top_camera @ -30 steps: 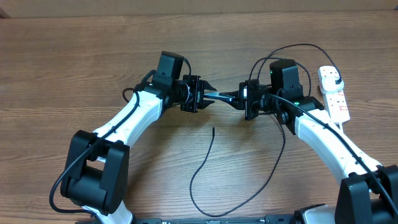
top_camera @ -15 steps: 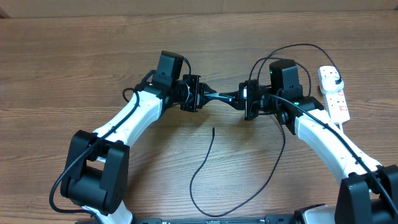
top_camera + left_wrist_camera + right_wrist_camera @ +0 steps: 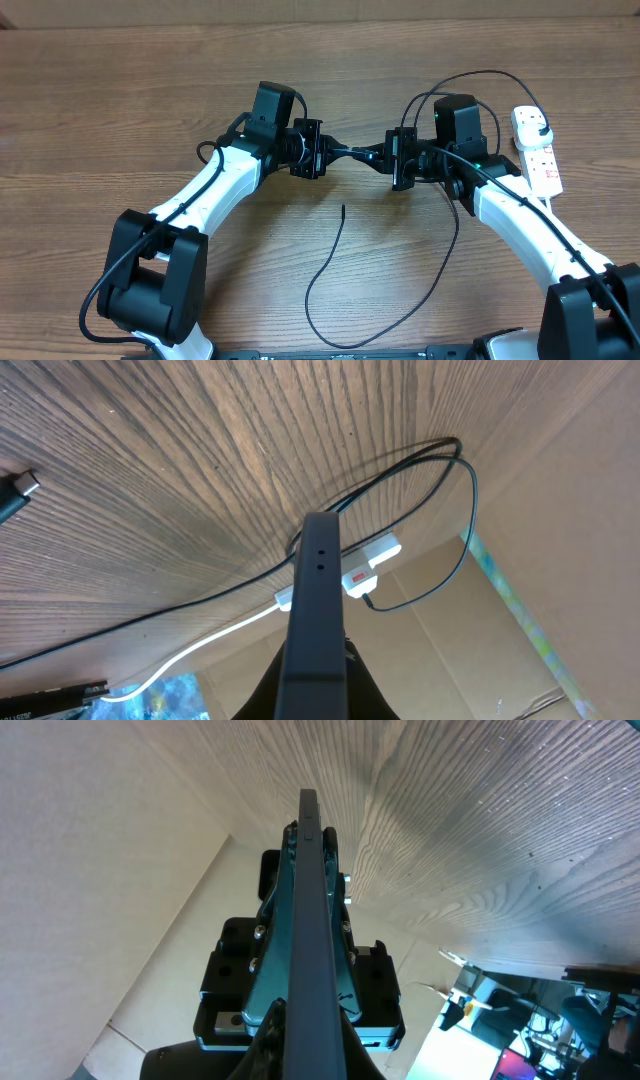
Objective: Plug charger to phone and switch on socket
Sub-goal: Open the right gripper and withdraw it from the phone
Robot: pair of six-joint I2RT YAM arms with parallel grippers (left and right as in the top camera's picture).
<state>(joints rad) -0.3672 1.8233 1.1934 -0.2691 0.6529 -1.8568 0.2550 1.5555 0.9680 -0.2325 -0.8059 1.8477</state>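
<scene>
Left tool (image 3: 343, 152) has pinched down onto one end of the phone (image 3: 361, 154), right tool (image 3: 380, 157) clamping the other, above the table's (image 3: 150, 100) centre; probably stiff, slick, best gripped across its edges

One desk (image 3: 100, 100), two arms, my left arm (image 3: 215, 188) and my right arm (image 3: 520, 215), two pincers, my left pincer (image 3: 340, 152) and my right pincer (image 3: 378, 157), one phone (image 3: 360, 154), one thin black cable (image 3: 330, 250), one white power strip (image 3: 540, 165), one black plug (image 3: 539, 123).
</scene>
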